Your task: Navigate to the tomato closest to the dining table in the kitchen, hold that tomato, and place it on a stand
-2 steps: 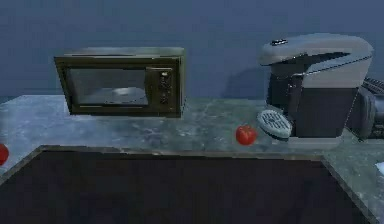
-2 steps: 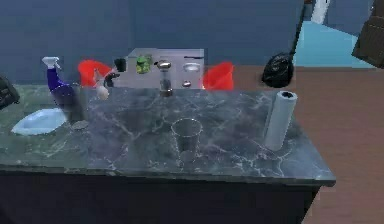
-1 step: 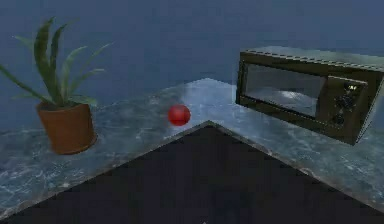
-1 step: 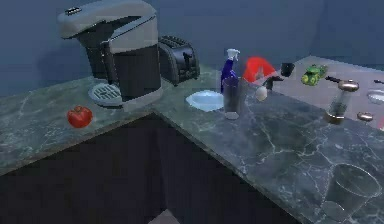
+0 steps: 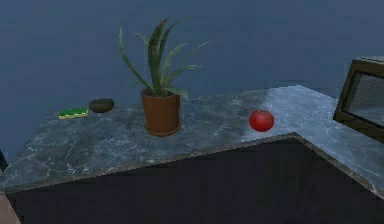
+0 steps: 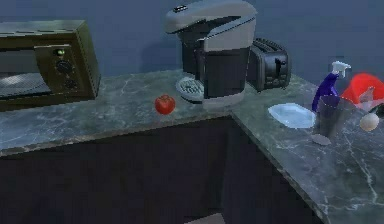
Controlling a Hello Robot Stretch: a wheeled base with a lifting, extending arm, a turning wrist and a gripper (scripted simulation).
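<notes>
A round red tomato [image 5: 261,121] lies on a dark marbled counter [image 5: 100,145], near its front edge and right of the middle in the forward view. In the arm side view another red tomato [image 6: 165,104] rests on the counter [image 6: 100,115], between a microwave and a coffee machine.
A potted plant [image 5: 160,95], a dark bowl [image 5: 101,105] and a green-yellow sponge [image 5: 73,113] stand left of the tomato. The microwave [image 6: 45,65], coffee machine [image 6: 215,50], toaster [image 6: 268,62], a plate [image 6: 290,114], a spray bottle [image 6: 328,100] and a red-and-white object [image 6: 365,92] line the L-shaped counter.
</notes>
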